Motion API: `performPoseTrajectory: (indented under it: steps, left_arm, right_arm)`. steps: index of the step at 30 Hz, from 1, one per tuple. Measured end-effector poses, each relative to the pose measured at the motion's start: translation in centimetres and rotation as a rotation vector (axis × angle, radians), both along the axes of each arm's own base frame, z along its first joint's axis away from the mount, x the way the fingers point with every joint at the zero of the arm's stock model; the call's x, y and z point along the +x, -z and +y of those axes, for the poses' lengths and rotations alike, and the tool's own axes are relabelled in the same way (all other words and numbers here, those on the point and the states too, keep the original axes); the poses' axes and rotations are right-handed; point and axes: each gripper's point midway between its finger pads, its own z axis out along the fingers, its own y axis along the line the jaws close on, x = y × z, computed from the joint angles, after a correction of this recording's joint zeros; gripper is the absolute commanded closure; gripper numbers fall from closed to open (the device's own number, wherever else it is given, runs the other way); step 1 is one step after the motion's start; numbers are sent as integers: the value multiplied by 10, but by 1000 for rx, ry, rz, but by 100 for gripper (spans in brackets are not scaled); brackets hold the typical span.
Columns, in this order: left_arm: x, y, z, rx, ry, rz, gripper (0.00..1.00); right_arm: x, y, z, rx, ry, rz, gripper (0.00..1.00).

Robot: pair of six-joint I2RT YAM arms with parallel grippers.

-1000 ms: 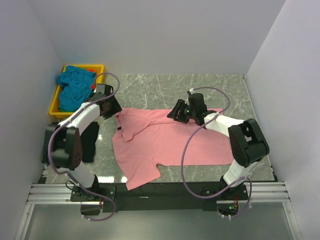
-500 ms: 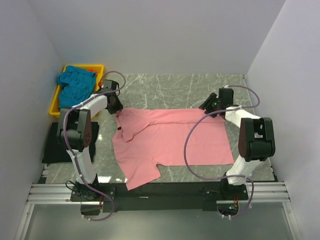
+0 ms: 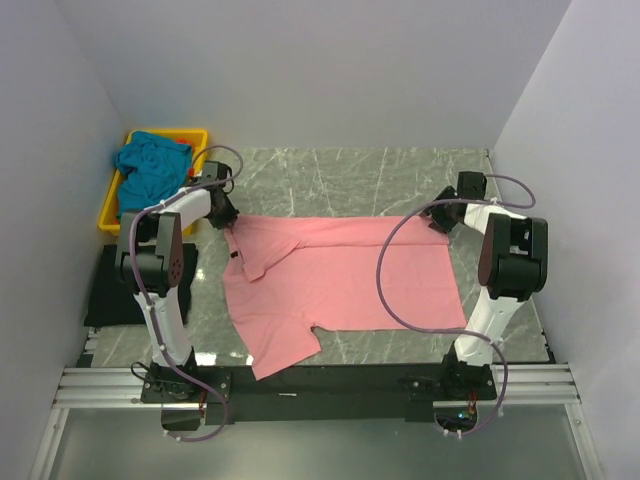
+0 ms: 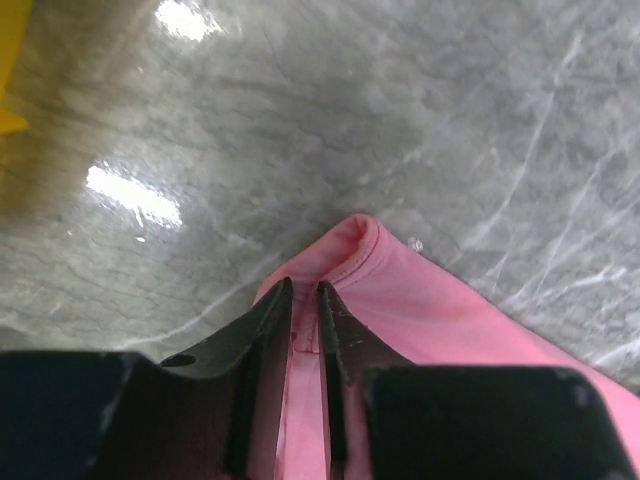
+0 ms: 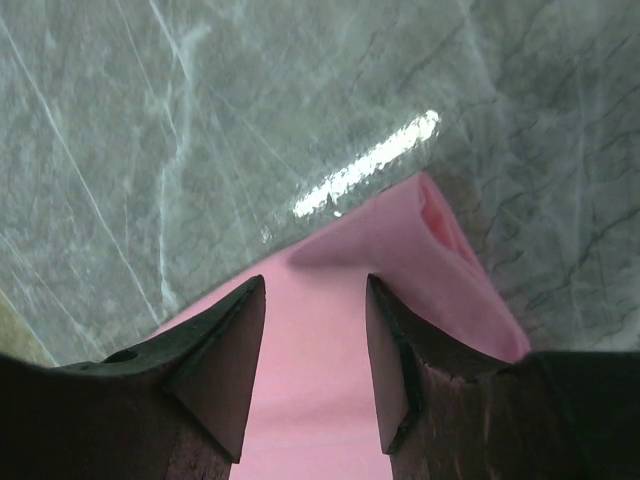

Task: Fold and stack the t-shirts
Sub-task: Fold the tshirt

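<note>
Left pincer (image 4: pixel 303 286) astride salmon t-shirt (image 4: pixel 420 300) corner

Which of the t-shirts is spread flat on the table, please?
The pink shirt; it lies spread on the table, whereas the teal shirt sits bunched in the yellow tray.

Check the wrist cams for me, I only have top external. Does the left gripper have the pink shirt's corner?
Observer: In the left wrist view, the left gripper has its jaws almost together at a hemmed corner of the salmon pink t-shirt, with pink cloth showing in the slit. I can't tell if it is pinched.
Operator: Right side?
Observer: The right gripper is open, jaws wide, with cloth under the gap and nothing held.
Operator: Is it at the corner?
Observer: It's short of it. The shirt's corner lies beyond the fingertips, its edge rolled over on the marble table.
</note>
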Motion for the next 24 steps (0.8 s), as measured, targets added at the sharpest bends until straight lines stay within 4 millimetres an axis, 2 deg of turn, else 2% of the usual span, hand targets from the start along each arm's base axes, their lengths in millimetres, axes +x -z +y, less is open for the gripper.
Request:
performPoseTrajectory:
  steps: [4, 7, 9, 12, 14, 18, 21, 24]
  left_arm:
    - [4, -1, 5, -6, -19, -6, 68]
    - [5, -3, 4, -9, -17, -11, 52]
    - [4, -6, 4, -12, -14, -14, 45]
    - [2, -16, 4, -10, -10, -21, 37]
    - [-1, -28, 4, -1, -4, -32, 34]
    - [-7, -75, -2, 47, 30, -113, 30]
    - [-18, -116, -23, 91, 92, -203, 30]
    - [-44, -138, -54, 136, 189, -259, 30]
  right_arm:
    - [3, -2, -5, -6, 6, 3, 47]
    - [4, -5, -5, -4, -6, 0, 46]
    - [5, -10, -3, -4, -18, -10, 46]
    - [4, -24, 1, -10, -35, -27, 44]
    - [3, -41, 8, -21, -57, -59, 44]
    - [0, -83, 39, -44, -137, -147, 40]
    - [-14, -114, 77, -67, -233, -221, 37]
    - [-37, -124, 116, -72, -337, -251, 35]
